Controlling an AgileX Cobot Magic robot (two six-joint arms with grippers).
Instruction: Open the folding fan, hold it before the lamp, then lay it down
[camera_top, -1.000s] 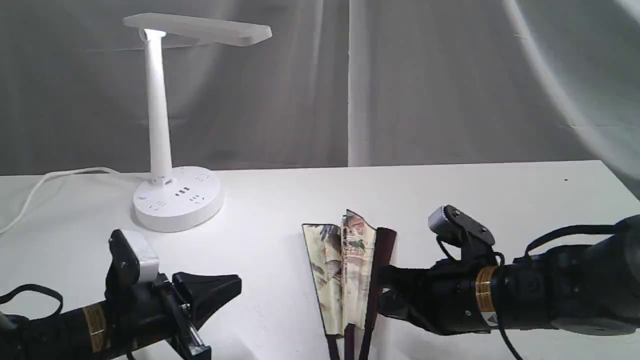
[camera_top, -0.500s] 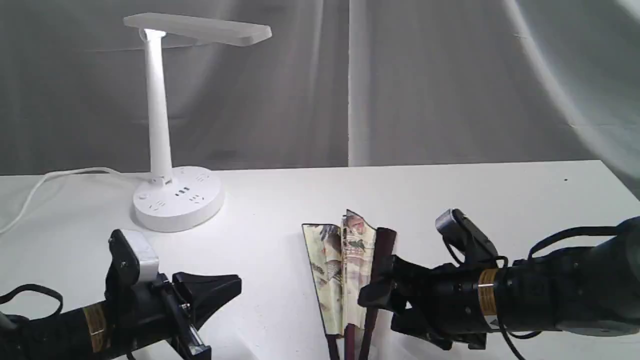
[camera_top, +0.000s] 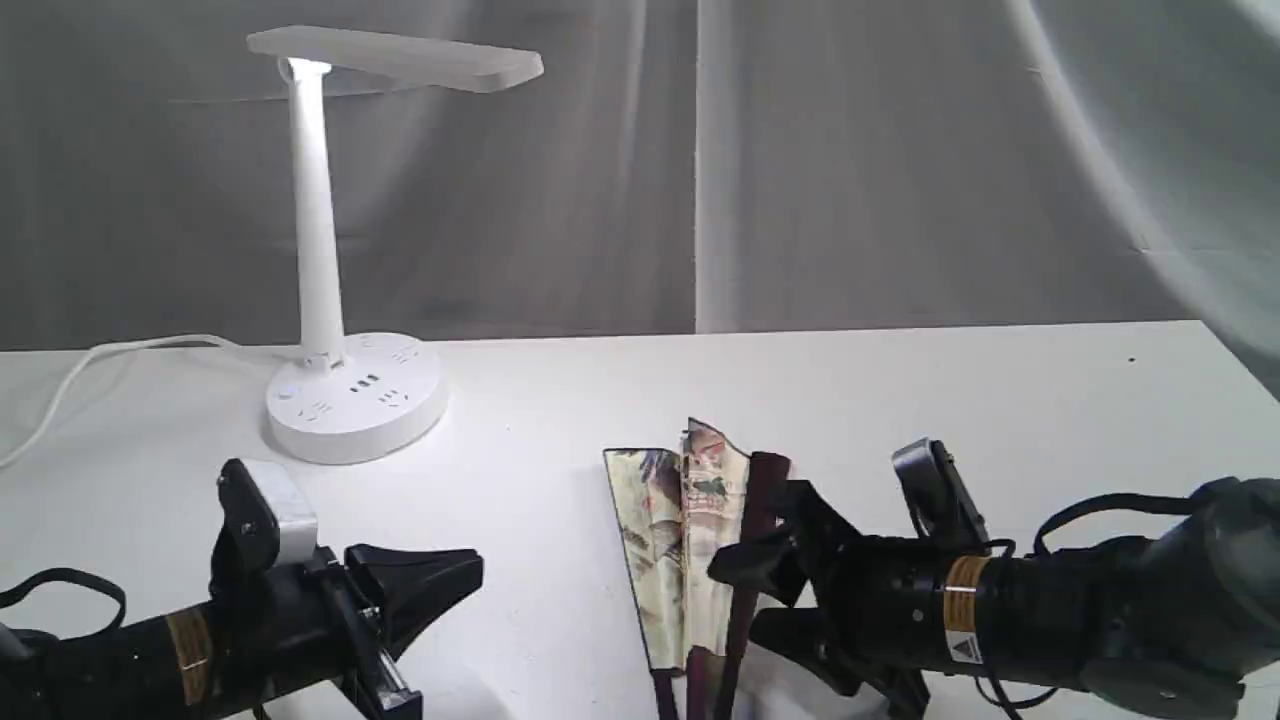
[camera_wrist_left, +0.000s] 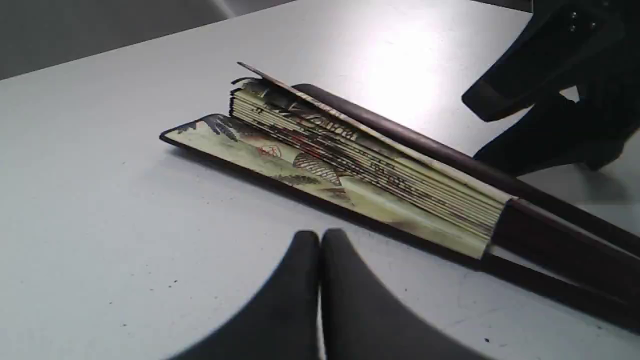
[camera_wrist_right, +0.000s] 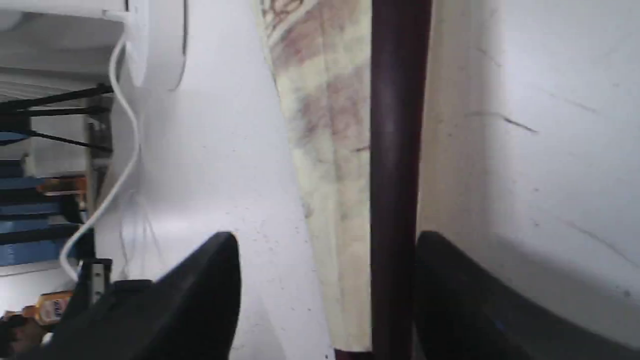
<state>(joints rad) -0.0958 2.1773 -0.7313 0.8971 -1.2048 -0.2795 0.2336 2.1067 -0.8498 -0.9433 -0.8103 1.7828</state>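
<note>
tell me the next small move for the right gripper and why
Probably close the right gripper on the dark maroon outer rib of the cream painted paper folding fan: its open jaws straddle that rib, and the fan lies barely spread on the white table.

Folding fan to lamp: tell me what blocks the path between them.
Nothing visible does. Bare table lies between the folding fan and the lamp; the left gripper sits nearer the camera, off that line.

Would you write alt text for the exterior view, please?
A partly folded cream paper fan with maroon ribs lies on a white table, the black right gripper open at its rib. The left gripper is shut; a white desk lamp stands behind.
</note>
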